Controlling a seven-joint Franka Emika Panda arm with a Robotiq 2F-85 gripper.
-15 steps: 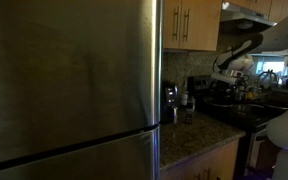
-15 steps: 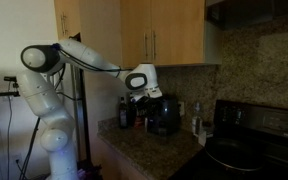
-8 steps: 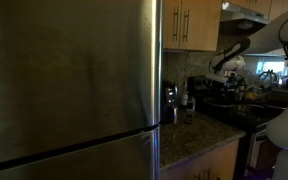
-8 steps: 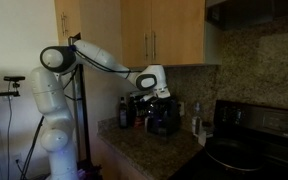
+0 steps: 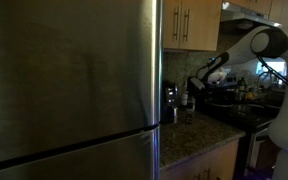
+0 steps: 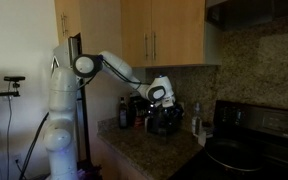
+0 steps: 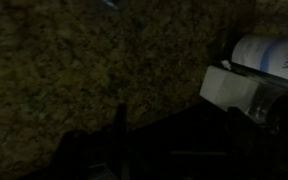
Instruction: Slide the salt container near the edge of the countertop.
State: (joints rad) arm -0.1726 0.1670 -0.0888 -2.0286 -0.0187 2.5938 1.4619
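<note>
The dark speckled countertop [image 5: 199, 135] runs beside the fridge and also shows in the other exterior view [image 6: 149, 148]. A small pale shaker-like thing, which may be the salt container [image 5: 187, 117], stands next to a taller steel canister [image 5: 170, 102]. My gripper [image 5: 193, 90] hangs above the back of the counter, in front of a black appliance [image 6: 163, 120]; it also shows in the other exterior view [image 6: 163, 98]. The wrist view is very dark: granite [image 7: 74, 70], and only a black outline of the gripper low down. Whether the jaws are open does not show.
A big steel fridge [image 5: 69, 85] fills the near side. Wooden cabinets [image 6: 164, 35] hang above. A dark bottle [image 6: 124, 112] and a white bottle [image 6: 197, 122] flank the appliance. A black stove [image 6: 249, 150] adjoins the counter. A white box [image 7: 234, 88] and a labelled container [image 7: 272, 55] lie close by.
The arm has reached further along the counter and lower, bringing the gripper down toward the black appliance and the items at the back.
</note>
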